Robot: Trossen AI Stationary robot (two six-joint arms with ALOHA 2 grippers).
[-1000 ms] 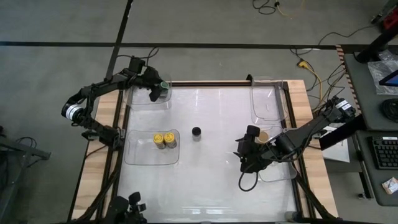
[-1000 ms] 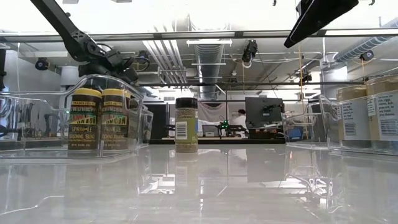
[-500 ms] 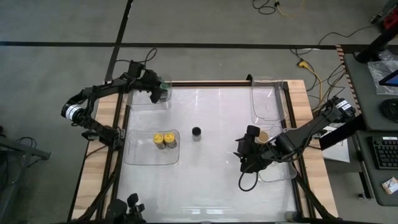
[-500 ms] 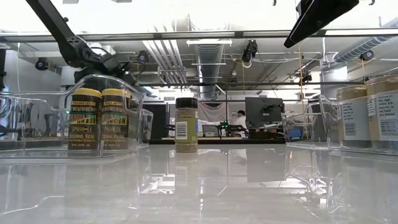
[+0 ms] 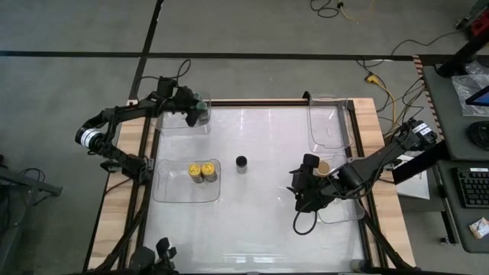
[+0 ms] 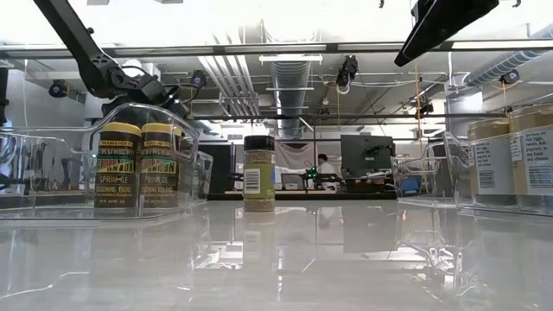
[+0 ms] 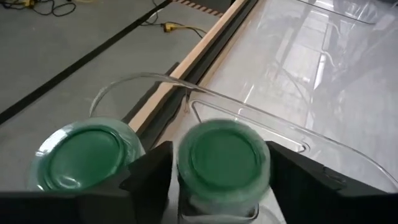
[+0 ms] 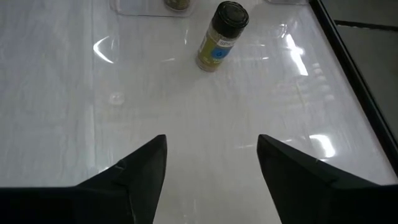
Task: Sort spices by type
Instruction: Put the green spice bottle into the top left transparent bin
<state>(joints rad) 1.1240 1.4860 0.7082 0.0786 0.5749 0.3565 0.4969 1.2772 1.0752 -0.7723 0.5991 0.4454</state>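
Left gripper (image 5: 195, 109) over the clear plastic tray (image 5: 177, 127) at the table's far-left corner, astride a green-lidded cylindrical spice jar (image 7: 224, 158); clamped or loosened, cannot tell.
Could topple it onto its green-lidded twin (image 7: 84, 155) if lifted while dragging; right gripper (image 8: 211, 168) wide, empty, near the right edge.

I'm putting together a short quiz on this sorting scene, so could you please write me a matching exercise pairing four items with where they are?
Items:
1. black-lidded jar
2. two yellow-lidded jars
3. green-lidded jars
4. right claw

Places:
A. in the clear tray at the table's far left corner, one of them between the left claw's fingers
B. alone on the bare table, mid-table
C. empty and open above the table, pointing towards the black-lidded jar
D. side by side in the clear tray on the left, nearer the front

Pairs: 1-B, 2-D, 3-A, 4-C
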